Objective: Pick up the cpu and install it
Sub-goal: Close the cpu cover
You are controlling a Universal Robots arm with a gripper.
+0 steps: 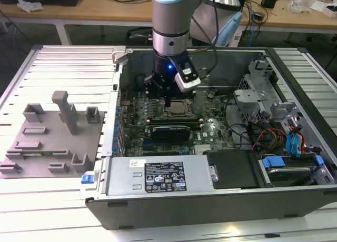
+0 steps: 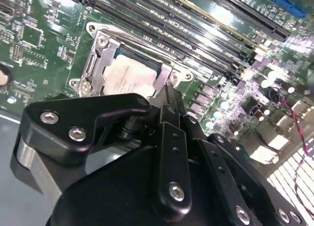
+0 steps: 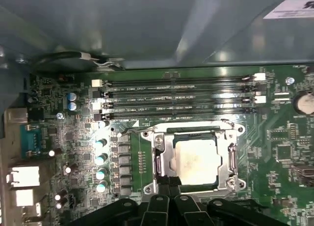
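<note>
Right now I hang straight down into the open computer case (image 1: 210, 202), arm upright, over the green motherboard (image 1: 213, 127). My gripper (image 1: 167, 101) sits at the CPU socket, low over the board.

Cpu (image 3: 198, 159): lies flat inside the socket frame (image 3: 161, 157), pale square top facing up, metal frame on all four sides. It also shows in the second wrist view (image 2: 128, 76), with the frame (image 2: 95, 64) around it.

Jaws: in the first wrist view my fingertips (image 3: 165, 182) stand pressed together, nothing seen between them, at the socket's edge just beside the cpu's rim. Whether they touch the chip I cannot tell. In the second wrist view the gripper (image 2: 169, 96) reaches the same edge of the frame.

Surroundings: four long memory slots (image 3: 181, 96) run parallel just beyond the socket. In the exterior view a long black card (image 1: 168, 131) lies on the board on the near side of the socket, and the power supply (image 1: 158, 176) fills the case's front. Well apart, on the exterior view's left, a grey tray (image 1: 47, 142) rests on the slatted table (image 1: 52, 210).
</note>
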